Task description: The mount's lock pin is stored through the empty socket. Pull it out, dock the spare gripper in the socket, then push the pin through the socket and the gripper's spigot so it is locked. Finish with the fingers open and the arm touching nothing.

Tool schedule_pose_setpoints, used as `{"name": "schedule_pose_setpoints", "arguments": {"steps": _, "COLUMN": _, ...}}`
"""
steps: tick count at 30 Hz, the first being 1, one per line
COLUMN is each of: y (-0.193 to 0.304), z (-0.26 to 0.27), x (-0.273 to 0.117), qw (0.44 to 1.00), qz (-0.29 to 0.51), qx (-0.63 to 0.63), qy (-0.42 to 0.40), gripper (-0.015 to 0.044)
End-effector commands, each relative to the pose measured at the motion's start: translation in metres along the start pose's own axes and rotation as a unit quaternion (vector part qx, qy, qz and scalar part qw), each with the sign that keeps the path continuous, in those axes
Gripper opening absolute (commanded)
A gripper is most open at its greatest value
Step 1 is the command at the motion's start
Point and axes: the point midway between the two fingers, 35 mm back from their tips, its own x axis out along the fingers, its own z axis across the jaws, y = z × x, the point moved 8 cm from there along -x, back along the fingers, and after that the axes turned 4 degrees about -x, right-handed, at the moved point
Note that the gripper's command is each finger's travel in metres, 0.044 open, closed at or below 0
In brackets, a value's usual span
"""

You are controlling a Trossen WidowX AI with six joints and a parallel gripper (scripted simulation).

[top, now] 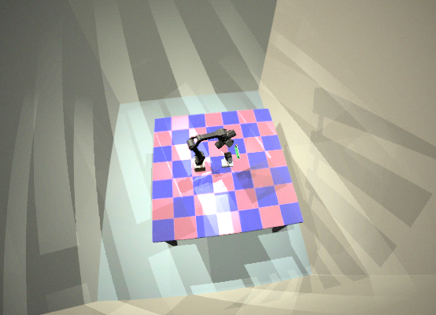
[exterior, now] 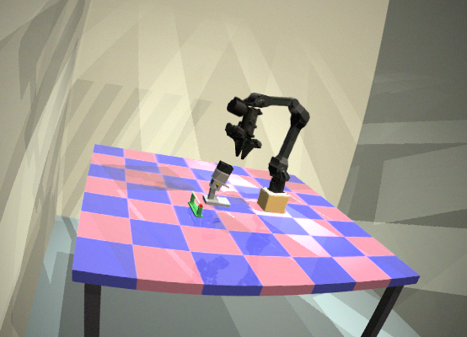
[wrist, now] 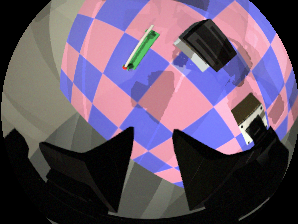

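The spare gripper point(top: 228, 156) point(exterior: 223, 170) point(wrist: 208, 45), a black block, sits tilted on top of the grey mount, whose white base plate point(exterior: 217, 201) point(wrist: 198, 61) stands on the table. A small yellow-orange spot point(exterior: 217, 184) shows on the mount's upper part; whether it is the lock pin I cannot tell. My gripper point(exterior: 240, 157) point(wrist: 153, 132) is partly open, with nothing between its fingers. It hangs well above the mount and off to one side, touching nothing. The inside of the socket is hidden.
A green bracket point(top: 238, 153) point(exterior: 195, 207) point(wrist: 145, 51) with upright ends stands beside the mount. A thin white rod point(wrist: 139, 45) with a red end lies along it. My arm's tan base block point(exterior: 272, 200) point(wrist: 247, 108) stands on the mount's other side.
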Motion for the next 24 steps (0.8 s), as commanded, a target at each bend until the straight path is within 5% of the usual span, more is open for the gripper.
{"name": "schedule_pose_setpoints", "arguments": {"steps": 1, "y": -0.015, "z": 0.033, "x": 0.018, "qw": 0.958, "qz": -0.022, "qx": -0.276, "qy": 0.070, "gripper": 0.0180}}
{"name": "schedule_pose_setpoints", "arguments": {"steps": 10, "y": -0.039, "z": 0.082, "x": 0.060, "qw": 0.730, "qz": 0.020, "qx": -0.656, "qy": 0.189, "gripper": 0.0180}}
{"name": "schedule_pose_setpoints", "arguments": {"steps": 24, "y": -0.054, "z": 0.121, "x": 0.119, "qw": 0.356, "qz": 0.143, "qx": -0.885, "qy": 0.265, "gripper": 0.0180}}
